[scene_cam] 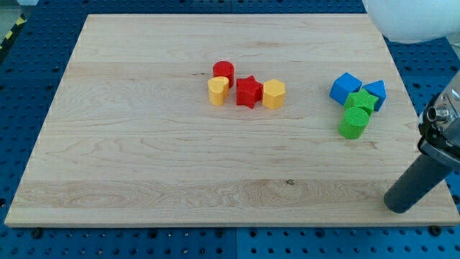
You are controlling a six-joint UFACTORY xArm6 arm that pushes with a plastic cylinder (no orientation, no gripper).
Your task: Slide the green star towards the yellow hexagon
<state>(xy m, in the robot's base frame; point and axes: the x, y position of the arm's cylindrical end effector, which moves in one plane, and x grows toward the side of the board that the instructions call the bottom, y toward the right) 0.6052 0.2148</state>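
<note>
Green star (361, 100) sits at view's right, touching green cylinder (353, 124) below and 2 blue blocks (346, 87) (376, 91) above. Yellow hexagon (274, 93) is mid-board, against red star (249, 91). My tip (398, 206) is bottom right, well apart from all blocks. No pincer fitted.

A pale wooden counter (144, 158) with visible grain lies on a blue perforated base (21, 79), evenly lit, with a white rounded object (413, 18) beyond its far right corner.
</note>
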